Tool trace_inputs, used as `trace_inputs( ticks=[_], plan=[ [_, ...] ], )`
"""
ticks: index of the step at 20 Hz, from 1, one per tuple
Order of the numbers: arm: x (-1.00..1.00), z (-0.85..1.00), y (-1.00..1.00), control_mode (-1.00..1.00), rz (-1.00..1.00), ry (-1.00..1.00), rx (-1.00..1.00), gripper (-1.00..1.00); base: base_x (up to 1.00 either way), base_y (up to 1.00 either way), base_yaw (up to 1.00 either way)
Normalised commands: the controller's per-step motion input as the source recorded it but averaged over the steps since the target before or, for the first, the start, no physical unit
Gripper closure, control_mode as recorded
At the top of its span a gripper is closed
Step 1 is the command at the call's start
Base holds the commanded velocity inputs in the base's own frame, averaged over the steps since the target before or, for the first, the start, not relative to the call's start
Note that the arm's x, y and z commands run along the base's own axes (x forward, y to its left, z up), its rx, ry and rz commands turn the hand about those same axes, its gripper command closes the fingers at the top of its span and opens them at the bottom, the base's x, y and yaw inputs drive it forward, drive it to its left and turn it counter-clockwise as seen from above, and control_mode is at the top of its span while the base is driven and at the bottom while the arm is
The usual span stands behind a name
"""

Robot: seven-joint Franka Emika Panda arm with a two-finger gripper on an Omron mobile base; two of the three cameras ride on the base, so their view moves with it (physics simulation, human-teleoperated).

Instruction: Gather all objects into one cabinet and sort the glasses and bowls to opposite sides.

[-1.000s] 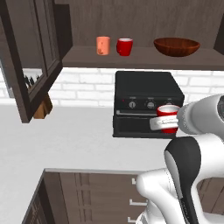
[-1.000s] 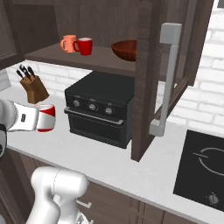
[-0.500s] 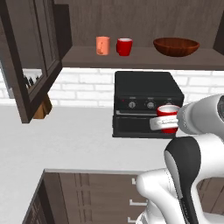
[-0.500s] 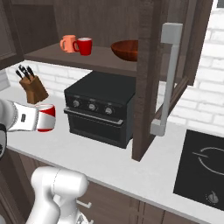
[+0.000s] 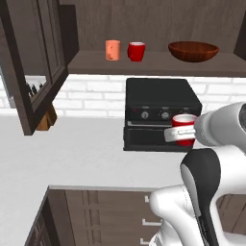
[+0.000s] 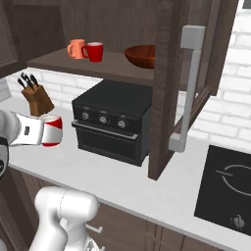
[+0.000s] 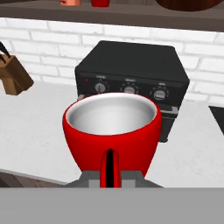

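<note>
Claw (image 7: 111, 177) clamped tight on a glossy red cup (image 5: 184, 129), upright, mouth open to the top, held in the air over the bench (image 5: 72, 153) and in front of the black countertop oven (image 5: 161, 113); the hand view shows the cup's pale inside and its handle pinched between the fingers. Cabinet (image 6: 166, 88) above, dark wood, door swung open; on its shelf (image 5: 153, 63) stand a salmon-orange cup (image 5: 113, 50) and a second red cup (image 5: 136, 51), just beside each other toward the left, and the wide reddish-brown bowl (image 5: 193, 51) well apart on the right. Sorting looks nearly done: the held cup likely belongs with the other two. Risks, as judged: grip is on the handle alone, so the cup could swivel or slip on the lift; the rise must clear the oven top and the shelf's front edge, and a low approach would knock the cup against it; the gap beside the two cups is narrow, so a wide placement may nudge them; the open door with its long pale handle (image 6: 188, 88) stands close on the right. Bench is pale grey, smooth; white brick wall behind; knife block (image 6: 38, 97) at the left; dark cooktop (image 6: 228, 184) at the right.
</note>
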Motion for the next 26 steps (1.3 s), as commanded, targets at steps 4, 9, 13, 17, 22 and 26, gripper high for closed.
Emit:
trace_inputs(
  ticks=[4,9,13,17,22,26],
  plan=[
    [0.01,0.36,0.0,-1.0,0.01,-0.01,0.0,1.0,0.0,0.0,0.0],
    [0.0,0.44,0.01,-1.0,0.03,-0.03,0.0,1.0,0.0,0.0,0.0],
    [0.0,0.49,0.03,-1.0,0.0,0.0,0.0,1.0,0.0,0.0,0.0],
    [0.03,0.42,0.03,-1.0,0.0,0.0,0.0,1.0,0.0,0.0,0.0],
    [0.14,0.32,0.07,-1.0,0.01,-0.08,0.0,1.0,0.0,0.0,0.0],
    [0.47,0.16,0.07,-1.0,0.09,-0.13,0.0,1.0,0.0,0.0,0.0]
  ],
)
